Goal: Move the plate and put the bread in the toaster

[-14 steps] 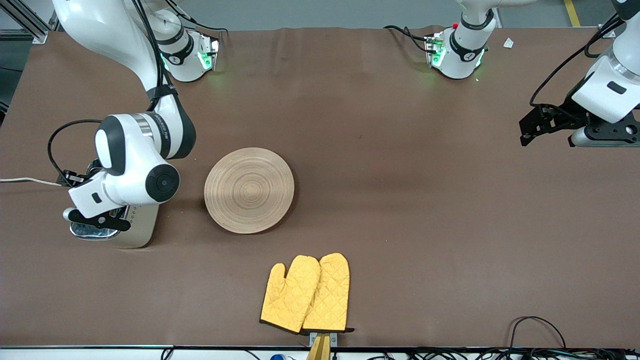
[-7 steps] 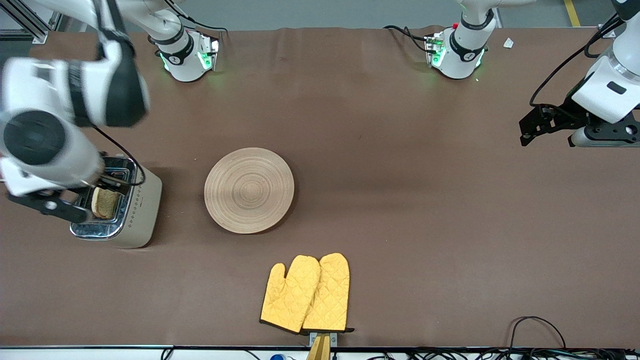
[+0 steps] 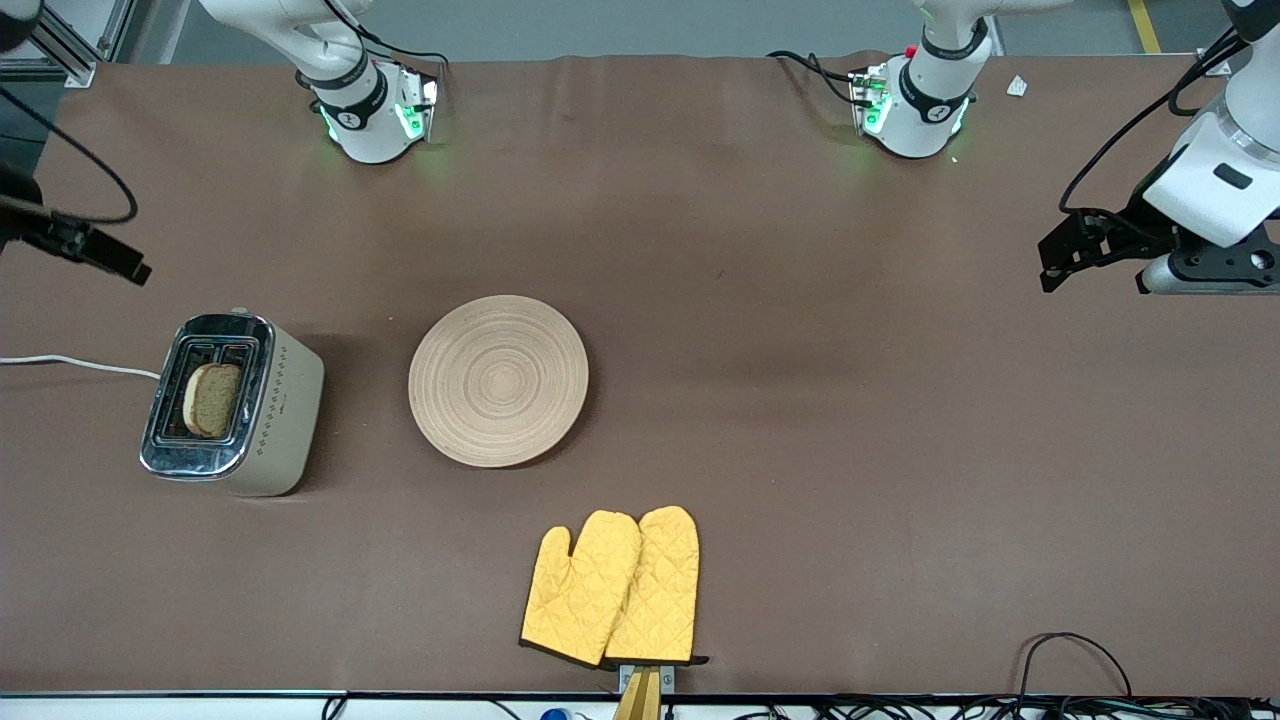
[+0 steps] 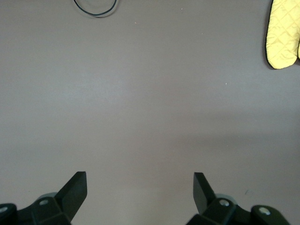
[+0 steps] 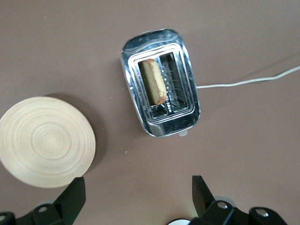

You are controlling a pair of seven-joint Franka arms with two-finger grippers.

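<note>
Now, with bread seated upright in one toaster slot, w/ its top edge standing above the chrome top, the job is judged all but done. The toaster is stood at the right arm's end of the table, long axis running roughly toward the front camera, white cord trailing off the table edge. The round wooden plate is laid flat just beside it, toward the table's middle, bare. The right gripper is held high over the toaster's end of the table, fingers spread apart, nothing between them; it is the nearer tool by far, and a straight drop would be needed if the toaster lever must be pressed. The left gripper is parked over bare cloth at the left arm's end, fingers likewise apart & empty, waiting. Yellow oven mitts are laid nearer the front camera than the plate, untouched.
</note>
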